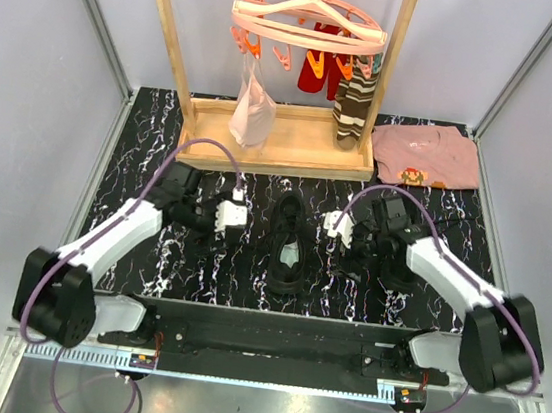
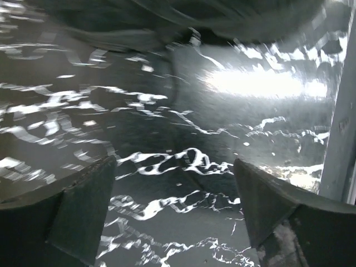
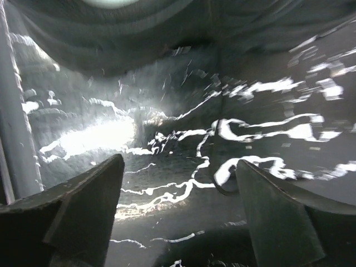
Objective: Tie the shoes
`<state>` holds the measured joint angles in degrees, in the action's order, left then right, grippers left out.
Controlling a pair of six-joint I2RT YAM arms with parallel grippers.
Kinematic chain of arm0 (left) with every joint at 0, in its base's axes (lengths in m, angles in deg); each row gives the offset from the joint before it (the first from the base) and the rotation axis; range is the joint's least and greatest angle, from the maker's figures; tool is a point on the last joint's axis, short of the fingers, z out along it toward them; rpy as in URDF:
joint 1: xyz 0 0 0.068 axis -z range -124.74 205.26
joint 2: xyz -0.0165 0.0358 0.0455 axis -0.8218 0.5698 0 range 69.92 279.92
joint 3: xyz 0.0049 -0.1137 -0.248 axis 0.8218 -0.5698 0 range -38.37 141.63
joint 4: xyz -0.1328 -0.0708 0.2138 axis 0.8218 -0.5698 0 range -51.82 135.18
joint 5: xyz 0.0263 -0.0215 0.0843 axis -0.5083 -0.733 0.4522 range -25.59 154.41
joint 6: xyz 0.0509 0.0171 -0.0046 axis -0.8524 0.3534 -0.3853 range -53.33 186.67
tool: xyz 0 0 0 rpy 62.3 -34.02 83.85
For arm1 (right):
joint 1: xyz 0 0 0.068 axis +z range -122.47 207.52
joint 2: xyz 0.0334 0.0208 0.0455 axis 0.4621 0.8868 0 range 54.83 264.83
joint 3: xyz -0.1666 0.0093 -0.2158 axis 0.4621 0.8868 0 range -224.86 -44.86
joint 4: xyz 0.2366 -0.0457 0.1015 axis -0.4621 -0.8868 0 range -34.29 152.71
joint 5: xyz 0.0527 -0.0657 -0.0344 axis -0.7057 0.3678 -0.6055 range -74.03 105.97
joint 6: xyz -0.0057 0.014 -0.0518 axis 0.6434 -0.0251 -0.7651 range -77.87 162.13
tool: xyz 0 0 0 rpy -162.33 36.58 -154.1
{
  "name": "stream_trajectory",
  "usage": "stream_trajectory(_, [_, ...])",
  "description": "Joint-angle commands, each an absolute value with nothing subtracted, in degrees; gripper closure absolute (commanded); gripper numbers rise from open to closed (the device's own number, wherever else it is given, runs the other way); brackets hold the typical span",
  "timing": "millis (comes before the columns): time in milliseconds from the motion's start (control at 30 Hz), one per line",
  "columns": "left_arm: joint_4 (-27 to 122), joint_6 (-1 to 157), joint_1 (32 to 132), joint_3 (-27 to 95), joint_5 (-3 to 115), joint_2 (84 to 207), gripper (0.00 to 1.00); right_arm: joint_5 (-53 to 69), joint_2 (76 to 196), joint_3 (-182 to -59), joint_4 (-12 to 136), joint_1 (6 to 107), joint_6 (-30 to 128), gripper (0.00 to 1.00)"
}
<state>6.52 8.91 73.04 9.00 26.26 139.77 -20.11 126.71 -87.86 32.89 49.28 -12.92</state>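
One black lace-up shoe (image 1: 290,243) with a pale insole lies in the middle of the marble table (image 1: 138,180), toe away from the arms. I see no second shoe. My left gripper (image 1: 216,229) is low over the table just left of the shoe, and my right gripper (image 1: 352,261) is just right of it. In the left wrist view the gripper (image 2: 173,167) is open with only marble and a thin dark lace between the fingers, and a dark blurred shoe (image 2: 183,22) lies beyond. In the right wrist view the gripper (image 3: 179,162) is open and empty. A thin dark lace loop (image 3: 221,188) lies near its right finger.
A wooden rack (image 1: 274,141) at the back holds a round peg hanger (image 1: 308,24) with a pale garment (image 1: 252,113) and a striped brown sock (image 1: 352,110). A folded pink shirt (image 1: 425,154) lies at the back right. Metal frame posts stand at the sides.
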Motion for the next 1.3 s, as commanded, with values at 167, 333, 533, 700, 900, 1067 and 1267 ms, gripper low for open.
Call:
stream_trajectory(167, [9.1,2.9,76.4,10.9,30.5,150.0,0.23,-17.1,140.2,-89.3,38.2,49.5,-25.0,0.16])
stream_trajectory(333, [9.8,2.4,76.5,11.1,30.8,151.6,0.24,-15.4,144.0,-91.9,40.6,49.5,-21.9,0.20])
stream_trajectory(533, [9.8,2.4,77.4,12.3,31.3,153.0,0.27,-12.9,148.0,-95.7,36.4,49.6,-20.1,0.61])
stream_trajectory(700, [9.8,1.0,79.9,12.3,33.0,154.4,0.29,-9.9,147.8,-93.5,35.8,49.7,-21.9,0.97])
stream_trajectory(900, [12.5,3.6,83.9,13.4,38.5,159.0,0.37,-9.3,145.8,-92.8,36.0,49.6,-20.9,1.00])
stream_trajectory(1067, [14.9,5.9,84.7,14.7,42.5,161.8,0.42,-9.1,144.0,-92.4,36.3,49.6,-20.2,1.00])
stream_trajectory(1267, [13.8,1.6,84.6,12.5,48.3,162.7,0.52,-8.0,143.3,-91.3,36.4,49.6,-20.3,1.00])
